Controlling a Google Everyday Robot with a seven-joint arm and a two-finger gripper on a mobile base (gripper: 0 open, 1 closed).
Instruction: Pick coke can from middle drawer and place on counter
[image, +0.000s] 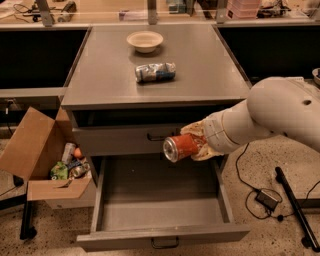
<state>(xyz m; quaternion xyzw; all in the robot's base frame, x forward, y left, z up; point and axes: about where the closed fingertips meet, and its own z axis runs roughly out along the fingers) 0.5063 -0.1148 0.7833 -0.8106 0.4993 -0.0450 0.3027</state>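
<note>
My gripper (196, 143) is shut on the coke can (179, 147), a red can held on its side with a silver end facing left. It hangs in the air above the open middle drawer (162, 235), in front of the closed upper drawer front. The drawer floor is bare. The counter (105, 75) is the grey cabinet top above and behind the can. The white arm reaches in from the right.
On the counter lie a silver-and-blue can (155, 72) on its side and a cream bowl (145, 41) behind it. An open cardboard box (47, 160) with trash stands to the left of the cabinet. Cables and a black bar lie on the floor at right.
</note>
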